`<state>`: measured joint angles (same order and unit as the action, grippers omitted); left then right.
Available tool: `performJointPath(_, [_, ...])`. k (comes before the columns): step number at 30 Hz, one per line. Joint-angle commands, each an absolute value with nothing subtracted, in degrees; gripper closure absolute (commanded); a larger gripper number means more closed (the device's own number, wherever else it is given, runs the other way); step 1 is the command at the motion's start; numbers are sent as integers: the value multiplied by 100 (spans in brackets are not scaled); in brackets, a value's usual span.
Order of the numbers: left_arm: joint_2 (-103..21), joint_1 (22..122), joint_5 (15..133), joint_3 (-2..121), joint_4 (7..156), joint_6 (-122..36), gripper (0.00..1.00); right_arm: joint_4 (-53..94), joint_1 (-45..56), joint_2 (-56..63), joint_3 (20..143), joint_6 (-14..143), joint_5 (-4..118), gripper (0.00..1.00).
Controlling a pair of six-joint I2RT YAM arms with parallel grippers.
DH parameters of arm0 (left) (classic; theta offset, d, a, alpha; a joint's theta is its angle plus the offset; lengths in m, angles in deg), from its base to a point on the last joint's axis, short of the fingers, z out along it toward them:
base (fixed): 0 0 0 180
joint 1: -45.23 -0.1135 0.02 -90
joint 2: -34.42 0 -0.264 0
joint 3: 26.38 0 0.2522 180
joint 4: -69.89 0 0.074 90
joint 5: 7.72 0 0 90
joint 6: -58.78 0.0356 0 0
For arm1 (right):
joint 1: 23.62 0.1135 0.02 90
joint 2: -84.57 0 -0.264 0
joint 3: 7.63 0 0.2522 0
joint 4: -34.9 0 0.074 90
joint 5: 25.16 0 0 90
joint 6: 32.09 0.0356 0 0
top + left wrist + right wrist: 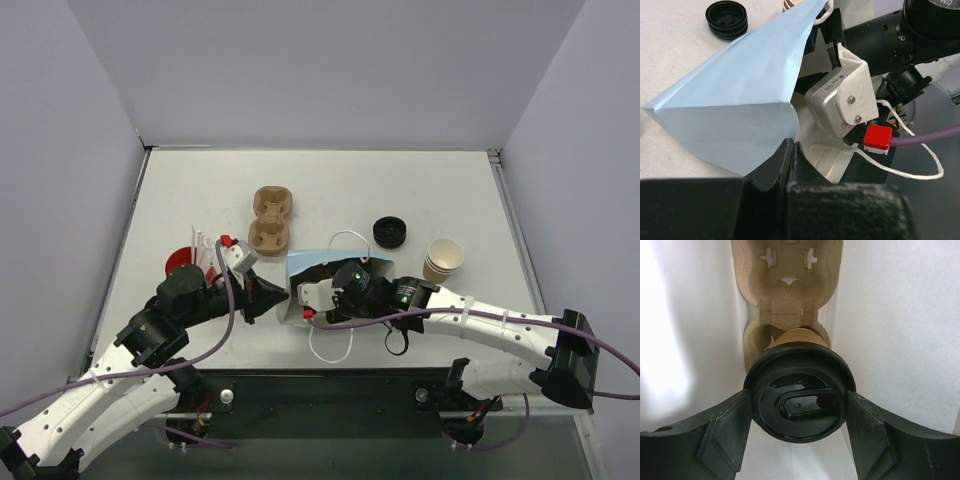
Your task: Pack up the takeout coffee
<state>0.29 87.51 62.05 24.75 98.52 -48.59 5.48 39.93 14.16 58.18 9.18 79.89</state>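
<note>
The brown kraft cup with a black round lid is inside the light blue paper bag. My right gripper is shut on it, with a finger pressed on each side of the lid. The cup's lower end stands at the near hole of a tan pulp tray on the bag's floor. My left gripper is shut on the bag's rim and holds the mouth open. In the top view the left gripper is at the bag's left edge. The red cup stands behind my left arm.
A second pulp tray lies on the table behind the bag. Stacked black lids and a stack of kraft cups stand at the right. One of the bag's white handles trails toward the near edge.
</note>
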Motion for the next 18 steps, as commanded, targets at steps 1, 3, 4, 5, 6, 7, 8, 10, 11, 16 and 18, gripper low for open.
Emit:
performJointPath(1, [76, 8750, 6066, 2702, 9938, -4792, 100, 391, 4098, 1496, 5895, 746, 8295, 62])
performJointPath(3, [67, 8750, 6092, 2711, 9938, -4783, 100, 338, 4124, 1470, 5939, 737, 8295, 62])
performJointPath(4, [67, 8750, 6101, 2702, 9947, -4775, 100, 329, 4133, 1470, 5948, 711, 8303, 62])
performJointPath(5, [67, 8750, 6101, 2711, 9938, -4766, 100, 338, 4133, 1443, 5948, 702, 8286, 62])
performJointPath(6, [59, 8750, 6110, 2711, 9938, -4766, 100, 329, 4133, 1434, 5939, 693, 8269, 62])
performJointPath(7, [41, 8750, 6119, 2711, 9929, -4766, 100, 329, 4133, 1434, 5930, 667, 8242, 62])
performJointPath(8, [41, 8750, 6119, 2720, 9929, -4766, 100, 329, 4133, 1417, 5904, 632, 8242, 62])
performJointPath(10, [6, 8750, 6136, 2764, 9938, -4766, 100, 312, 4116, 1417, 5869, 632, 8224, 62])
performJointPath(11, [-12, 8750, 6145, 2773, 9955, -4757, 100, 277, 4116, 1434, 5869, 623, 8224, 62])
performJointPath(16, [-38, 8750, 6154, 2825, 9973, -4810, 100, 75, 4116, 1461, 5852, 614, 8207, 62])
performJointPath(18, [-47, 8750, 6163, 2834, 9973, -4827, 100, 66, 4116, 1469, 5799, 588, 8207, 62])
